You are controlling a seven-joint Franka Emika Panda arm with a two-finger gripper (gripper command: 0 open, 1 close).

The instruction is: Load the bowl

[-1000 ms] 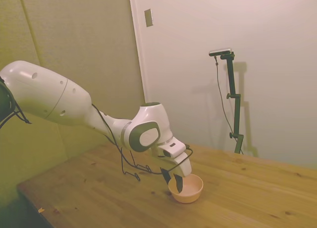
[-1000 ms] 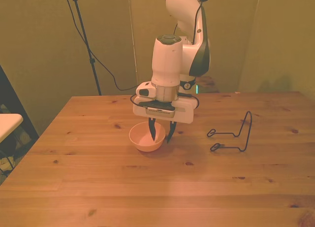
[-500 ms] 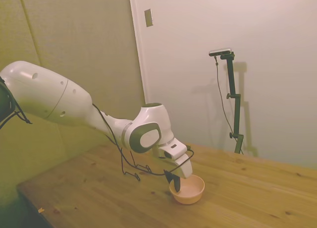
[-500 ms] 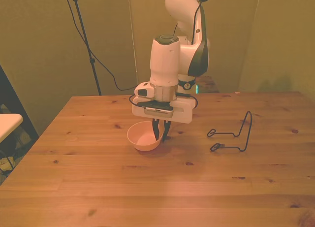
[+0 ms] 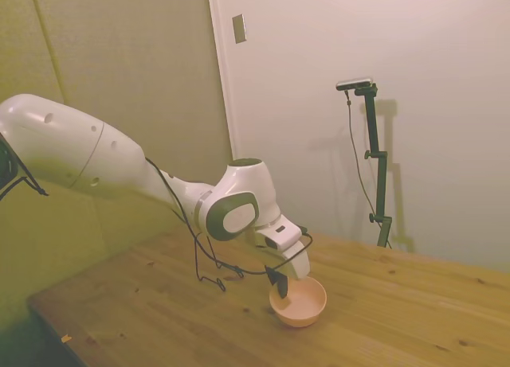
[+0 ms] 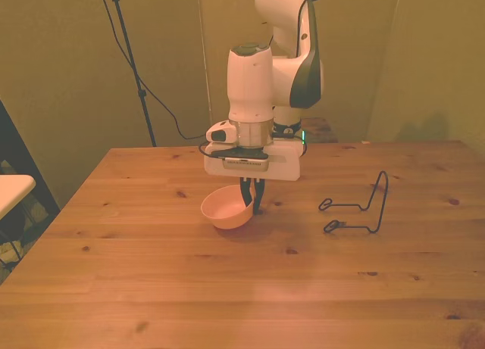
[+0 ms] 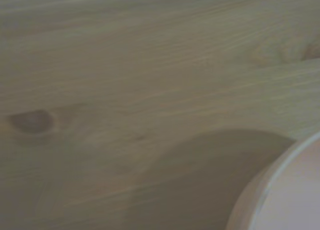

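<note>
The small pale pink bowl [image 6: 225,211] hangs tilted just above the wooden table [image 6: 227,288], with a shadow beneath it. My gripper [image 6: 251,203] points down and is shut on the bowl's rim, on the side toward the front view's right. From the side, the bowl [image 5: 301,302] shows below the gripper [image 5: 280,285], one dark finger inside the rim. Only an edge of the bowl [image 7: 295,190] and its shadow on the wood appear in the blurred wrist view. The bowl looks empty inside.
A thin black wire rack [image 6: 351,206] stands on the table toward the front view's right, about a hand's width from the bowl. A black cable loops under the arm's wrist. Wood surface stretches all round the bowl.
The fingers, open astride the rim a second ago, have closed on it. The gripper has risen a little and the bowl has come up tilted with it.
</note>
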